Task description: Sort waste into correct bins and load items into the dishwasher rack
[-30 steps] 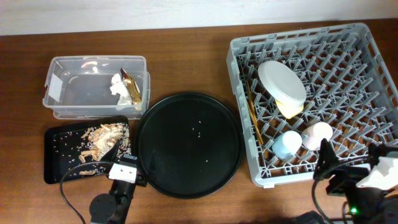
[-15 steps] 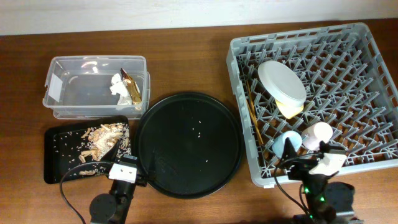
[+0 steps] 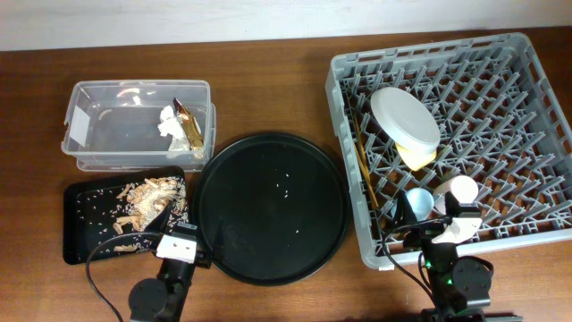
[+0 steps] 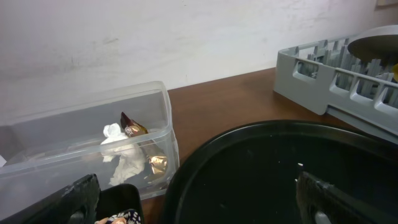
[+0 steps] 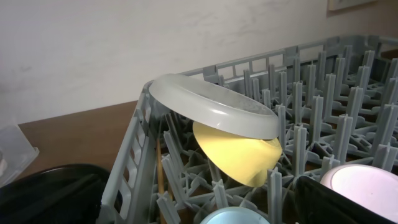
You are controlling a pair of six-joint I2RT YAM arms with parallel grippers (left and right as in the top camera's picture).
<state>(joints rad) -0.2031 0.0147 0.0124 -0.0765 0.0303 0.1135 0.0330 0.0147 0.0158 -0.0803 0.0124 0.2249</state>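
The grey dishwasher rack (image 3: 527, 80) holds the pale grey plate (image 3: 404, 114) leaning over the yellow bowl (image 3: 416, 157), the chopsticks (image 3: 365, 165), the blue cup (image 3: 413, 204) and the pink cup (image 3: 463, 189). My right gripper (image 3: 435, 213) is open at the rack's front edge. In the right wrist view (image 5: 193, 211) the blue cup (image 5: 233, 218) sits low between its jaws and the pink cup (image 5: 367, 186) is behind the right finger. My left gripper (image 3: 188, 222) is open and empty between the black rectangular tray (image 3: 80, 224) with food scraps (image 3: 147, 199) and the round tray.
The clear tub (image 3: 116, 130) holds white tissue (image 3: 167, 123) and the gold wrapper (image 3: 188, 125); both also show in the left wrist view (image 4: 124, 152). The large round black tray (image 3: 273, 206) with a few crumbs lies at the centre.
My right arm has swung left from the table's front right corner to the rack's front edge, by the two cups. The left arm has not moved.
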